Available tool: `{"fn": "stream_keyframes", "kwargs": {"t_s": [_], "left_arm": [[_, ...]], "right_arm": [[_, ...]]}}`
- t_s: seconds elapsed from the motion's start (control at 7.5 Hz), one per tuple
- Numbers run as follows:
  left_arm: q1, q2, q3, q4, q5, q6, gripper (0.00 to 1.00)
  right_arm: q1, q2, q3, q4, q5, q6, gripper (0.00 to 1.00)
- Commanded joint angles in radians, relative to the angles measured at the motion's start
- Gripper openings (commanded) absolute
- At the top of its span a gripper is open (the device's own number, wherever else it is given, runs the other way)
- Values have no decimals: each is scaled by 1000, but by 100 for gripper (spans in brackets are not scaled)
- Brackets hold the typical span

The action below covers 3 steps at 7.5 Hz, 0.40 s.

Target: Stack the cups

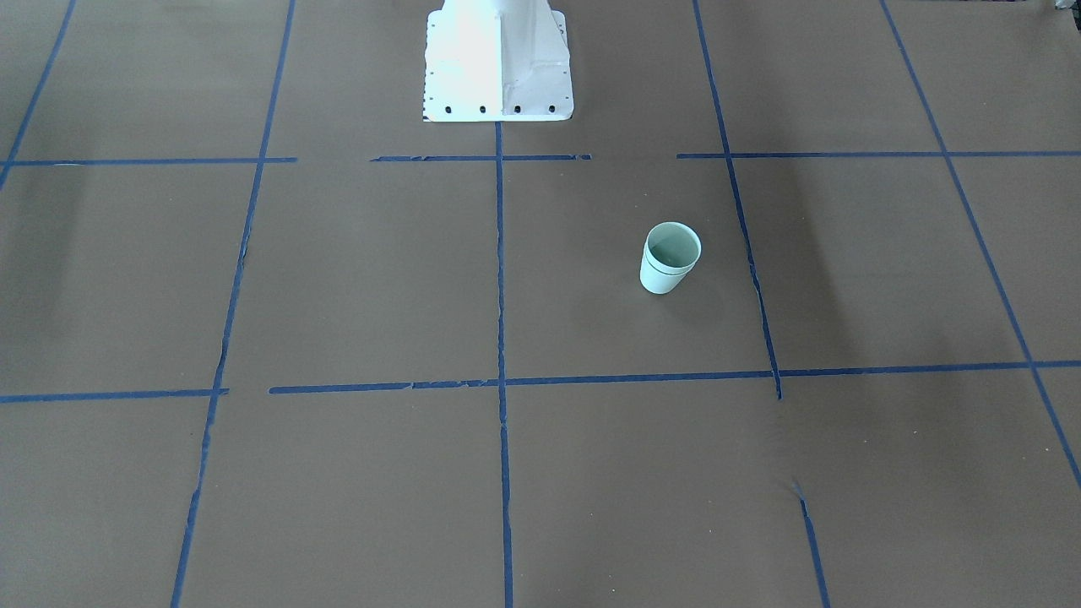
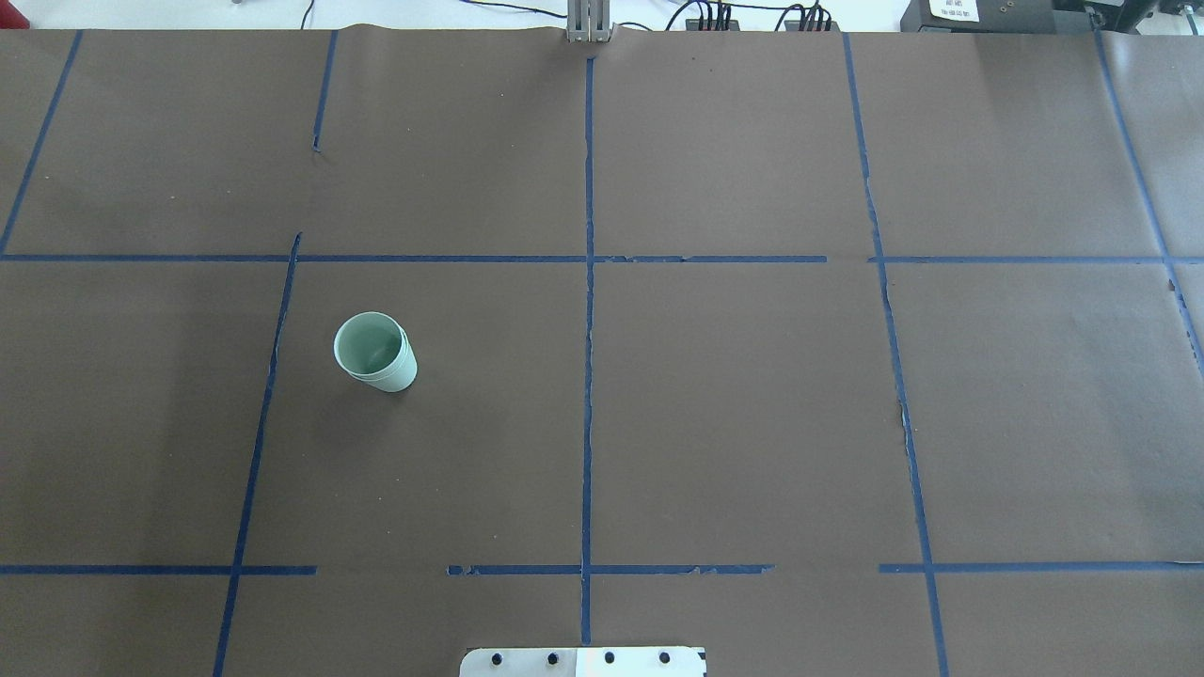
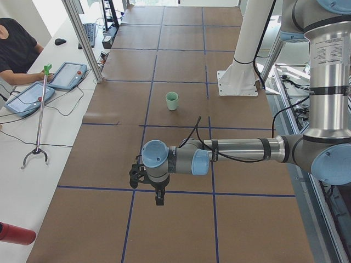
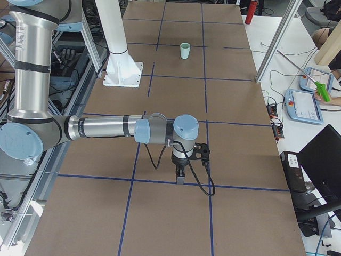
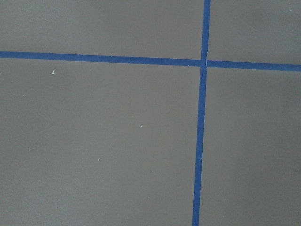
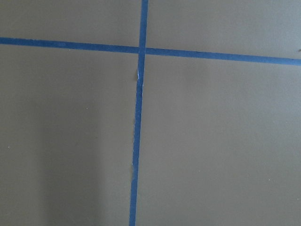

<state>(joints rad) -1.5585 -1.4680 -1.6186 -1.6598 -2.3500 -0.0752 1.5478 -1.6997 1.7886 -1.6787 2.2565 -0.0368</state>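
**A:** What's closest to the left gripper [image 3: 159,199]?

**B:** It hangs pointing down over the brown-papered tabletop [image 2: 752,423]. Right beneath it is a crossing of blue tape [image 5: 199,141]. It shows only in the left side view, so I can't tell how its jaws stand.

**A:** And the right gripper [image 4: 180,178]?

**B:** The same: it points down above another tape crossing at the opposite end, and its jaws can't be judged either.

**A:** Where are the cups [image 2: 374,351]?

**B:** Well apart from both grippers. They stand upright, one nested inside the other, with the inner rim peeking above the outer. From the left gripper they sit farther in along the tabletop. From the right gripper they're much farther, past the white pedestal [image 1: 498,67].

**A:** What lies between them?

**B:** Bare paper and tape lines between the left gripper and the cups. Off to the side, beyond the tabletop edge, lies a grabber stick [image 3: 38,120]. Farther back are two teach pendants [image 3: 68,75] and a seated operator [image 3: 13,49].
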Motion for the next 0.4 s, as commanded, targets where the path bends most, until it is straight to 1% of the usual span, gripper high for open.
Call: {"fn": "stream_keyframes", "kwargs": {"t_s": [0.0, 0.27], "left_arm": [[0, 0, 0, 0, 0, 0, 100], [0, -2, 5, 0, 0, 0, 100]], "right_arm": [[0, 0, 0, 1, 0, 2, 100], [0, 0, 0, 1, 0, 0, 100]]}}
